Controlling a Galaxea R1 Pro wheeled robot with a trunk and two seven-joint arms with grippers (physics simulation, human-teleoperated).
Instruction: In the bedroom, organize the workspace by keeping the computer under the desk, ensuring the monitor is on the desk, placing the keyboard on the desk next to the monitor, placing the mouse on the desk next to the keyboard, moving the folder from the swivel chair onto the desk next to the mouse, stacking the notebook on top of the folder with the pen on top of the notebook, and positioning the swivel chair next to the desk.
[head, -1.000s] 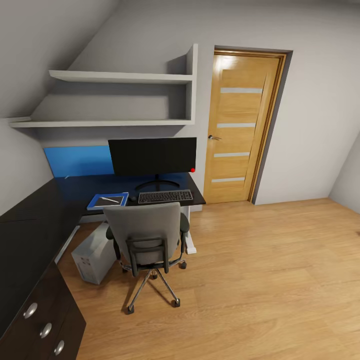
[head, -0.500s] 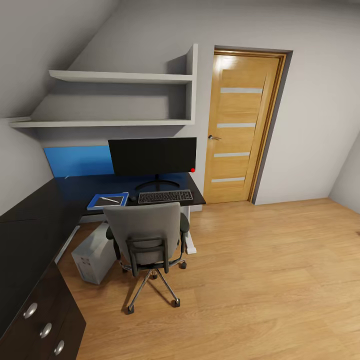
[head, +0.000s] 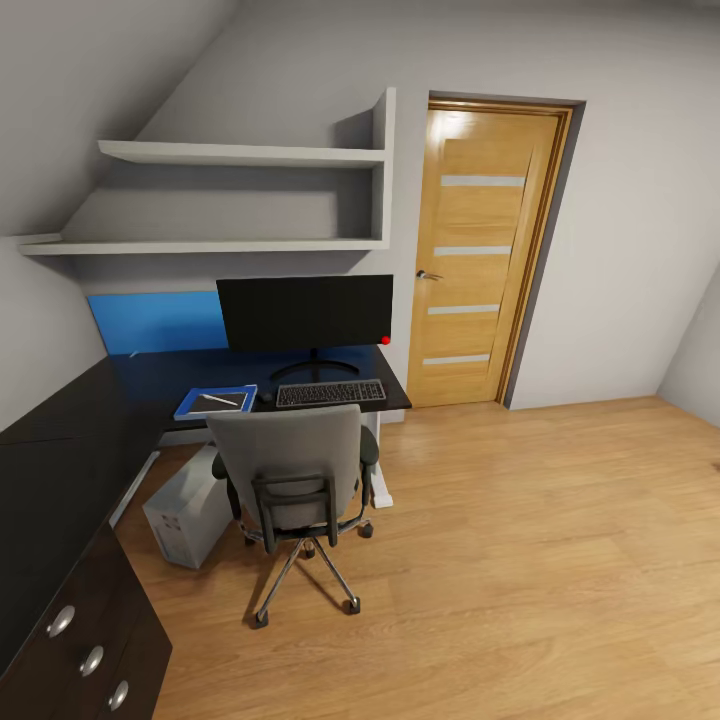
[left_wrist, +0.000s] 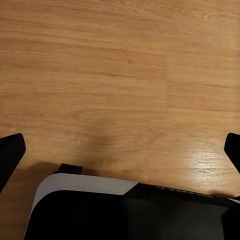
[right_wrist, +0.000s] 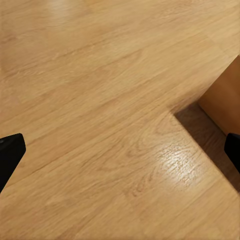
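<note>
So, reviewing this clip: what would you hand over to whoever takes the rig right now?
Left gripper: open, empty, over bare wood floor. Right gripper: open, empty, also over floor.
On the desk: monitor at the back, keyboard in front of it, mouse beside the keyboard, then the blue notebook with the pen on top. The folder's pale edge seems to show beneath the notebook, though it is hard to tell.
Computer is on the floor under the desk. Swivel chair stands at the desk.
Everything looks done; just confirm the folder.
</note>
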